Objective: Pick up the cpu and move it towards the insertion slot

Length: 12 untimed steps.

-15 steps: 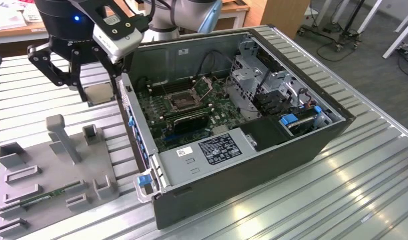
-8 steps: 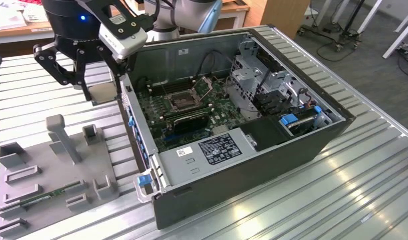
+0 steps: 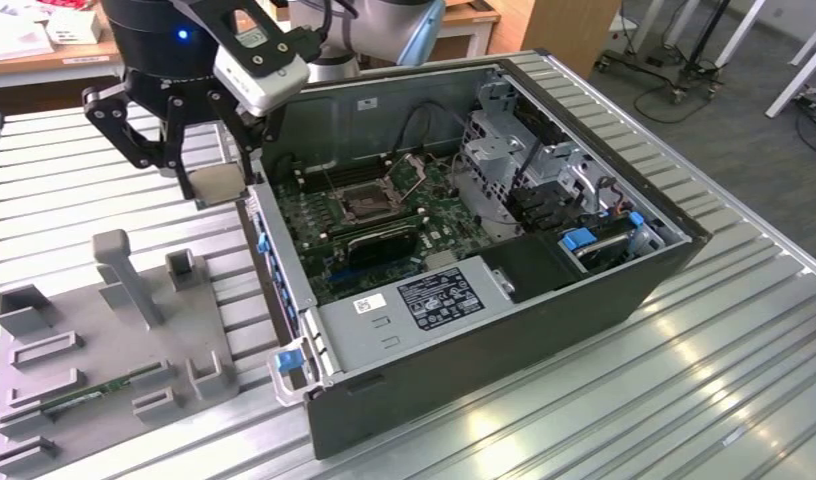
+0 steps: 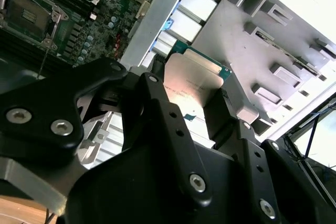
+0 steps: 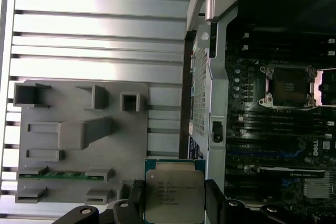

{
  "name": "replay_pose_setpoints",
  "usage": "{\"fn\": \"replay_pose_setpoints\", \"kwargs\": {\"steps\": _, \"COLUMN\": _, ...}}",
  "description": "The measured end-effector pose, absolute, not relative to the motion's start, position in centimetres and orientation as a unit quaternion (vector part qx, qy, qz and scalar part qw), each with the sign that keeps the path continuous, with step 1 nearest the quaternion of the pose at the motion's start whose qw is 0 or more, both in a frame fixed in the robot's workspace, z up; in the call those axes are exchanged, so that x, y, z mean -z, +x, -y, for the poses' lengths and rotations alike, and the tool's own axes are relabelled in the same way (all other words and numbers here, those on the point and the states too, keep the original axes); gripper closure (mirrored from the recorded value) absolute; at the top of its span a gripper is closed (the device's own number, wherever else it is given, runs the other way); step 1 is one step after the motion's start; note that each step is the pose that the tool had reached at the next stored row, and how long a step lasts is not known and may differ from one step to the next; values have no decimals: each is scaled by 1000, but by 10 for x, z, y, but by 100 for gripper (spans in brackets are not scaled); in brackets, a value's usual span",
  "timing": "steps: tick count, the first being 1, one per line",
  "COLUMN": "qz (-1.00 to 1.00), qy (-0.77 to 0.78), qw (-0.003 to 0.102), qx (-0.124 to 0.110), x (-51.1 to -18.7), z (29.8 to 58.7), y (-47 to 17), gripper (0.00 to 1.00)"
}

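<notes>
First wrist view: one gripper [image 5: 174,195] pinching one cpu [image 5: 174,192], above the table beside the computer case [image 5: 210,77] holding the insertion slot [image 5: 289,86].

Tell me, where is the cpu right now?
The gripper holds the cpu above the table, just off the open computer case on the exterior view's left, short of the insertion slot.

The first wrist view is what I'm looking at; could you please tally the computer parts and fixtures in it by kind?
cpu, held in the gripper: 1
insertion slot on the motherboard: 1
green memory stick lying in the holder: 1
grey plastic holder: 1
open computer case: 1
Total: 5
</notes>
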<state>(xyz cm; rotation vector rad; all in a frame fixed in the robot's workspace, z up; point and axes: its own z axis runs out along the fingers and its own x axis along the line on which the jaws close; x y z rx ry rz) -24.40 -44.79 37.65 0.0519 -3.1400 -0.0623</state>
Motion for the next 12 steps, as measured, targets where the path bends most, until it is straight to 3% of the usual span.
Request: {"fn": "replay_pose_setpoints", "kwargs": {"steps": 12, "qz": 1000, "qy": 17, "qw": 0, "qx": 20, "x": -377, "z": 448, "y": -227, "gripper": 45}}
